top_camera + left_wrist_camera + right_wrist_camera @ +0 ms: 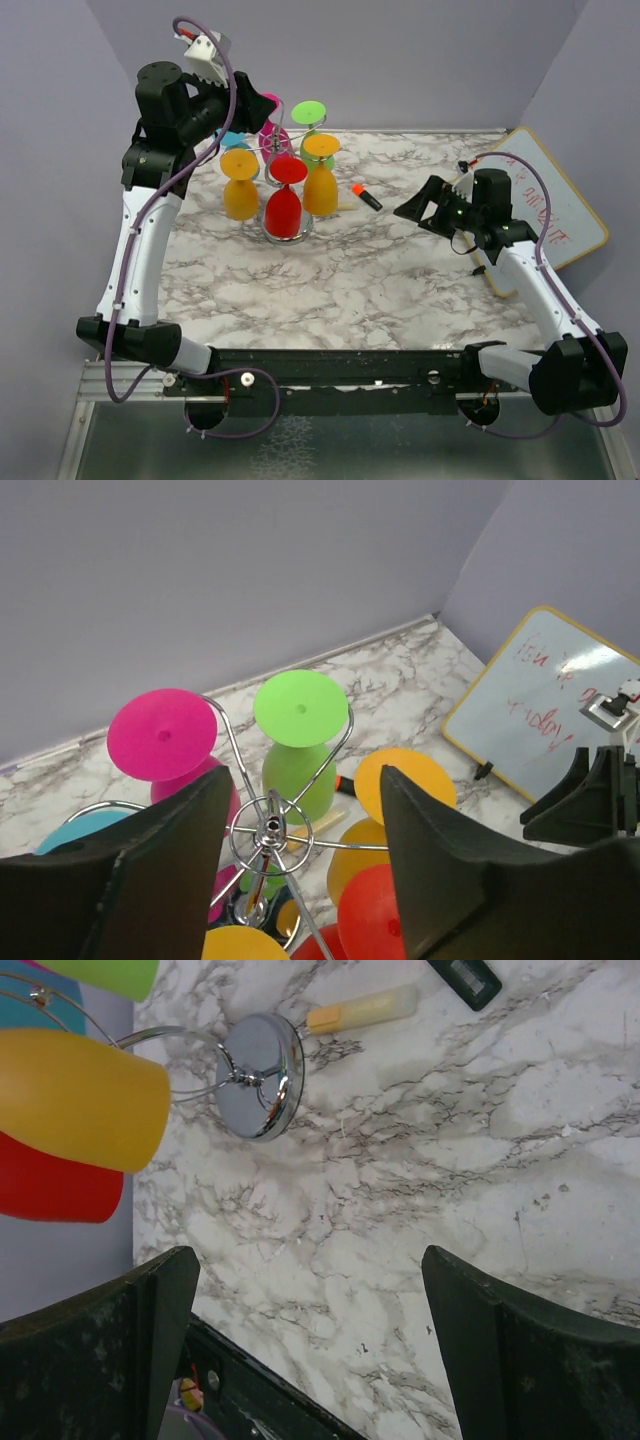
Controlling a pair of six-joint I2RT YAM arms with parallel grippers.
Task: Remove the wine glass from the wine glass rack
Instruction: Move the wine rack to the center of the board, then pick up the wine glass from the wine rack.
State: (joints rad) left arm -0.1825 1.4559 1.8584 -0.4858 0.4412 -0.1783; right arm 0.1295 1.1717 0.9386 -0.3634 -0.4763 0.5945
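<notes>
The shiny chrome wire wine glass rack (270, 830) stands toward the far left of the marble-patterned table (380, 280), with coloured plastic wine glasses (283, 208) hanging upside down on it. The left gripper (305, 778) hovers above it, jaws spread and empty. The right gripper (308, 1260) has its jaws spread wide.

The left arm (150, 225) is rearing high, the left pincer (264, 108) held nearly level with jaws parted, gripping nothing. The right arm (530, 272) is crouching low, the right pincer (420, 205) gaping wide and empty.
</notes>
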